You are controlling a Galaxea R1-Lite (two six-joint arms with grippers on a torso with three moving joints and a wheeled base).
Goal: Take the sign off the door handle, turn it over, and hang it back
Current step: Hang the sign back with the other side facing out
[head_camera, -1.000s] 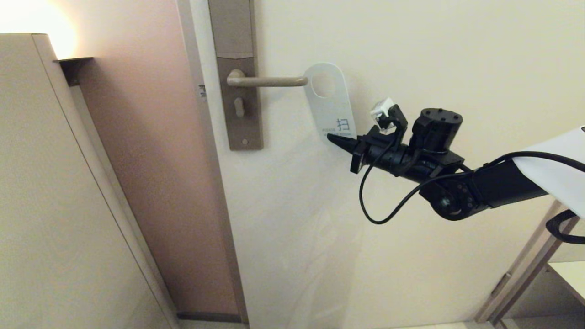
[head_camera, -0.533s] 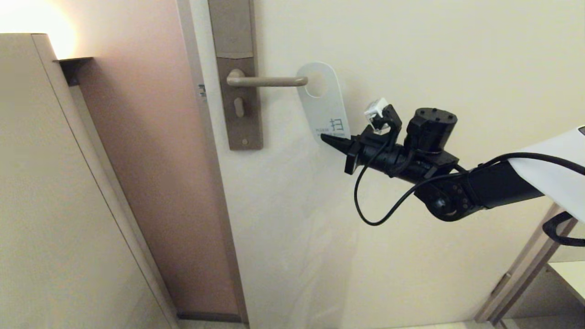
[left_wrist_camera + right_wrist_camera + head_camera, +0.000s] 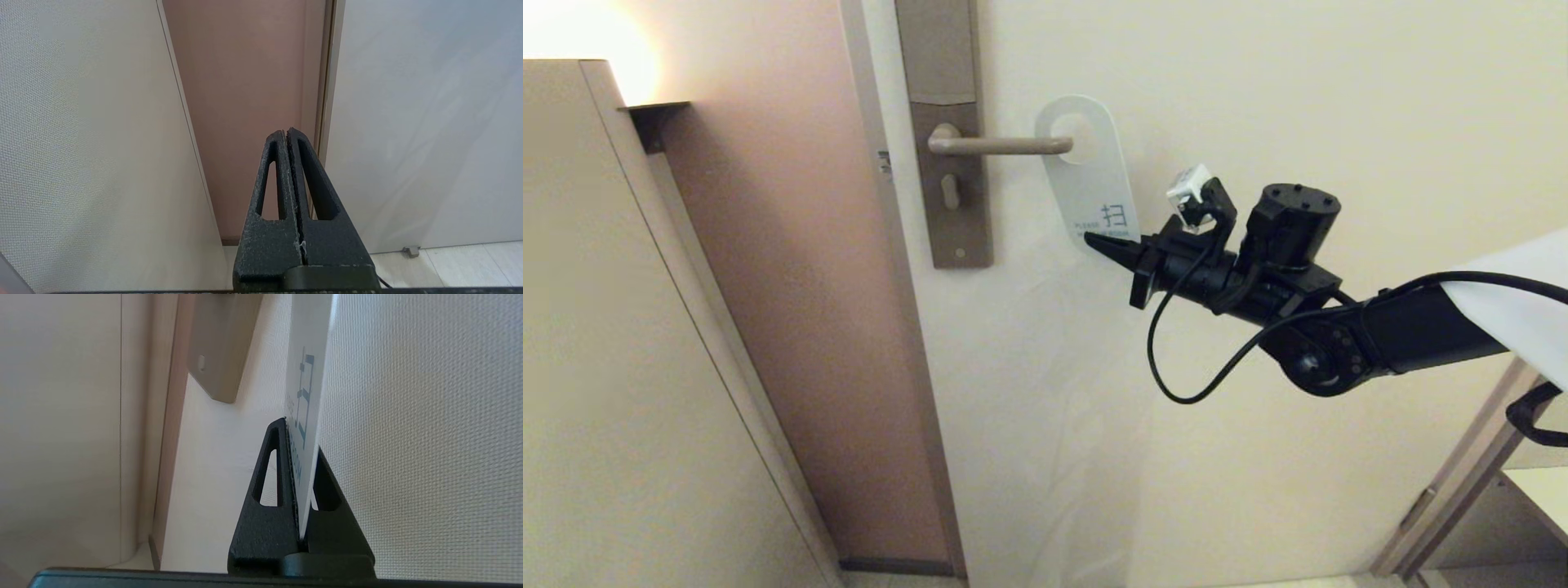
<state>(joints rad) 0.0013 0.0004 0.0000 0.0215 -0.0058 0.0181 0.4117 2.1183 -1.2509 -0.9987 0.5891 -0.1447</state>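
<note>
The sign shows its white face with blue lettering, tilted against the door. Its oval hole sits around the rounded tip of the beige door handle. My right gripper is shut on the sign's lower end; in the right wrist view the sign stands edge-on, pinched by the right gripper. Pointing at the wall and door frame low down, my left gripper is shut on nothing and is outside the head view.
The brown backplate with keyhole runs down the door's left edge. Left of it are a pinkish wall strip and a beige cabinet side. A loose black cable hangs under my right wrist.
My right gripper has carried the sign leftward and slightly up. The hole, which was beyond the handle's end, now sits over the handle's tip.
</note>
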